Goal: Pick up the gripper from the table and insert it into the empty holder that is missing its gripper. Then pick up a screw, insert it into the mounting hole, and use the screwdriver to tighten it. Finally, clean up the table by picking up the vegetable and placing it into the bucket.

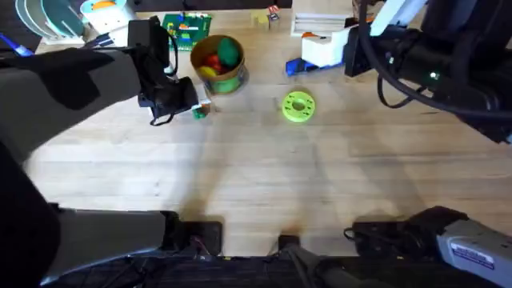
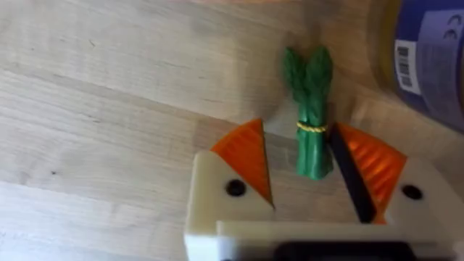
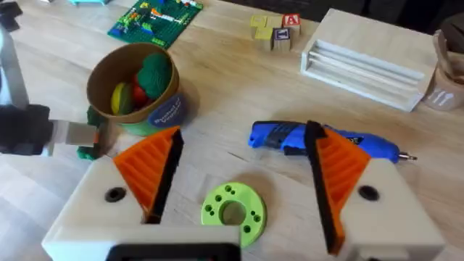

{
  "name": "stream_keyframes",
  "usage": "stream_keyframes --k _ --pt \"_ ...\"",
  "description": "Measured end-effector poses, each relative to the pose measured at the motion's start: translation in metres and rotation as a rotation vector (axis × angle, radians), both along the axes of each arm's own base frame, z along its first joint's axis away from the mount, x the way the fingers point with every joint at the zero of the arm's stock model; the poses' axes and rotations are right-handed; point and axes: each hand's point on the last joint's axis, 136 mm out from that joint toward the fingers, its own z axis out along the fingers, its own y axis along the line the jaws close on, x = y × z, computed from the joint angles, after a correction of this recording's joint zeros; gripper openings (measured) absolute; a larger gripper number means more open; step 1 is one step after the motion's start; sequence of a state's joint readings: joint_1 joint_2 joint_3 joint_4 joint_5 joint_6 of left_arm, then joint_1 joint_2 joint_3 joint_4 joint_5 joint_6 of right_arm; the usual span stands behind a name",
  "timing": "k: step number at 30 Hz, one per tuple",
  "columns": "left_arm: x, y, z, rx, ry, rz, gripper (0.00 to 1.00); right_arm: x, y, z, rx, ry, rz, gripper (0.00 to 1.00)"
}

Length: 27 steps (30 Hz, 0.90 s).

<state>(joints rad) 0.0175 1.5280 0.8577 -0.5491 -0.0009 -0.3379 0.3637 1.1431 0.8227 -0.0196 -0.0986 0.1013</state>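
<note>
Left end effector (image 2: 308, 174) astride the vegetable (image 2: 310, 116)

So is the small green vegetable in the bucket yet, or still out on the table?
Out. The vegetable lies flat on the table, between the open jaws of the left gripper, beside the bucket.

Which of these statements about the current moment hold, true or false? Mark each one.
1. The vegetable lies on the table between the left gripper's open jaws. True.
2. The vegetable is already in the bucket. False: it lies on the wood beside the bucket.
3. The screwdriver is held by the right gripper. False: it lies on the table, and the right gripper's jaws stand open and empty above it.
4. The bucket holds red, yellow and green toy vegetables. True.
5. The green disc lies flat on the table, apart from the bucket. True.
</note>
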Motion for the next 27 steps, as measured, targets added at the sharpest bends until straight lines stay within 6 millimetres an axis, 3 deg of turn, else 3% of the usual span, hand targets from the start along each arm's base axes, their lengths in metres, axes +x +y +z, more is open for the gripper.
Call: stream_keyframes --k 4,6,7,13,16,19,23,27 --pt "-0.001 -0.004 -0.007 -0.022 0.021 -0.006 0.363 0.0 0.0 0.0 0.0 0.0 0.0 0.991" --pt "-0.001 -0.005 -0.007 -0.027 0.021 -0.008 0.06 0.0 0.0 0.0 0.0 0.0 0.0 0.992" --pt "0.0 -0.005 -0.007 -0.026 0.019 -0.009 0.026 0.0 0.0 0.0 0.0 0.0 0.0 0.991" --pt "-0.016 -0.005 -0.004 -0.028 0.093 -0.009 0.023 0.0 0.0 0.0 0.0 0.0 0.0 0.99" --pt "-0.027 -0.005 0.007 -0.028 0.124 -0.009 0.023 0.0 0.0 0.0 0.0 0.0 0.0 0.99" --pt "-0.015 -0.005 0.039 -0.027 0.052 -0.01 0.023 0.0 0.0 0.0 0.0 0.001 0.0 0.991" --pt "0.021 -0.006 0.108 -0.032 -0.192 -0.018 0.023 0.0 0.0 0.0 0.0 0.001 0.0 0.991" --pt "0.048 -0.024 0.159 -0.118 -0.405 -0.078 0.023 0.0 0.0 0.0 0.0 0.001 0.0 0.991"
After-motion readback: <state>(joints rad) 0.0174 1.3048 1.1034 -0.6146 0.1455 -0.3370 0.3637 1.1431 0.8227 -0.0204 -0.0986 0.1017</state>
